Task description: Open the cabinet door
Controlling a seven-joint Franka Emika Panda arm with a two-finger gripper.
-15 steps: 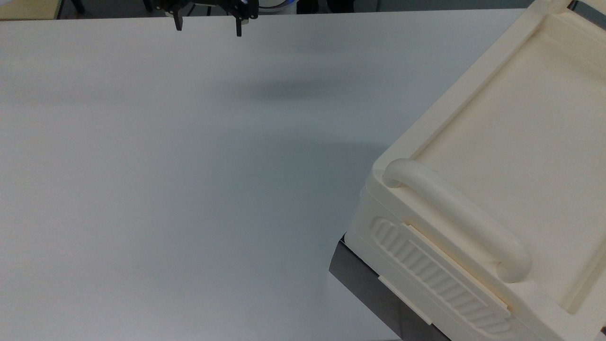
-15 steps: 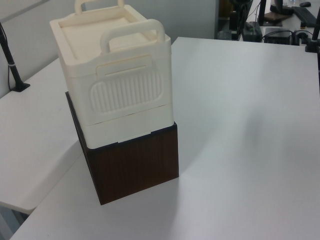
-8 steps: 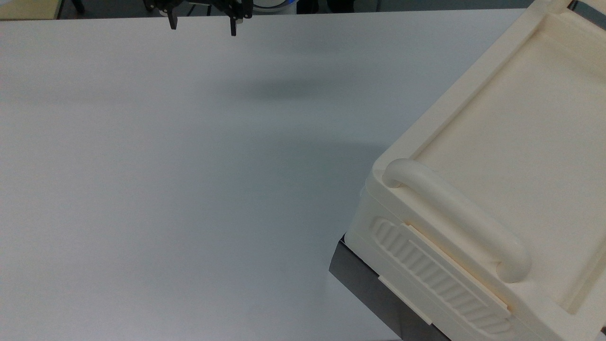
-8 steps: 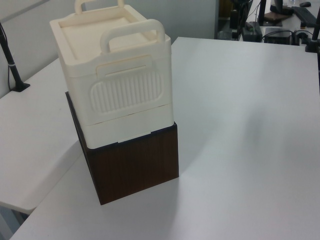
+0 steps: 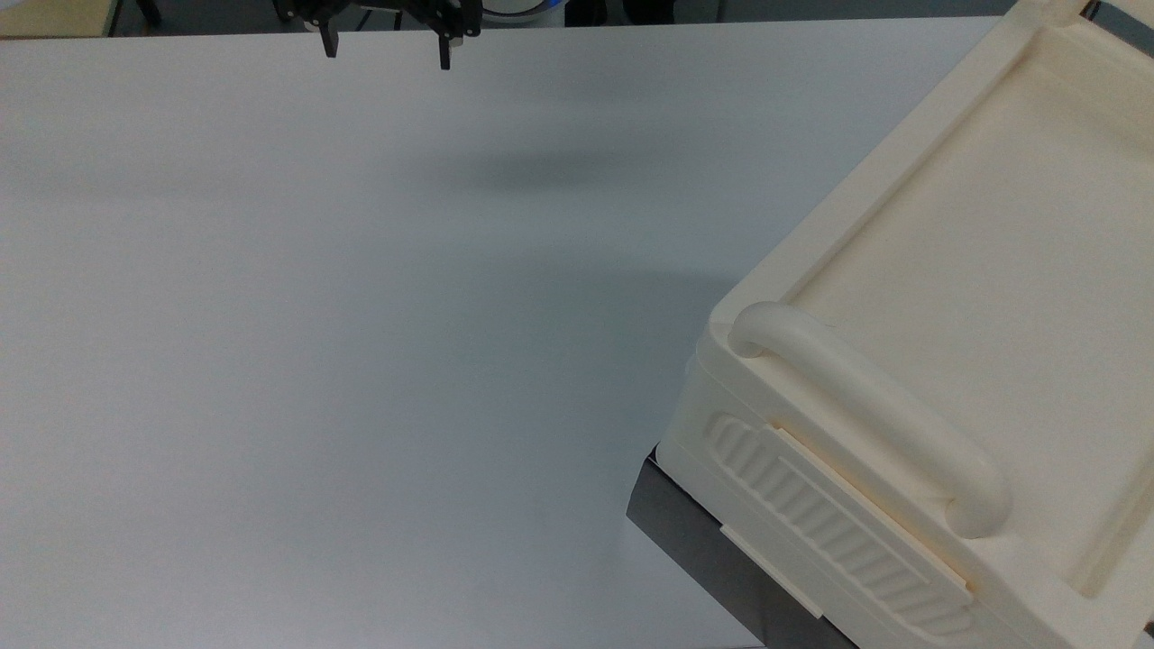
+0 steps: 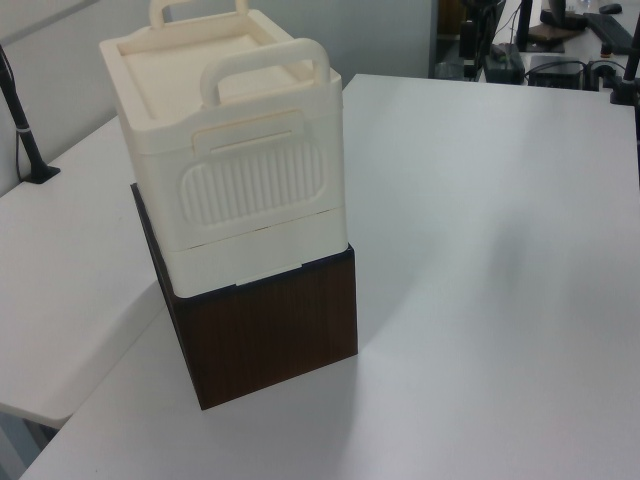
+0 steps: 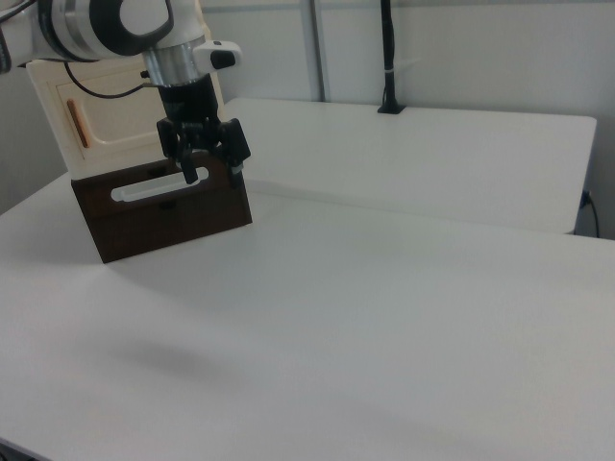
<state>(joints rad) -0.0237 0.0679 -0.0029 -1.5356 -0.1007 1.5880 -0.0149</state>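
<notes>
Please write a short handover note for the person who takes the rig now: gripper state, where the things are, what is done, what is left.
Gripper: open, holding nothing, in the air above the white table.
Cabinet: cream, sits on a dark brown box at the top view's right edge.
Cabinet door: in the right view it appears shut, its small orange handle behind the arm at the right view's left; the gripper is not on it.
Done: nothing visible on the door.
Left: reach the orange handle, grip it, pull the door open.
</notes>
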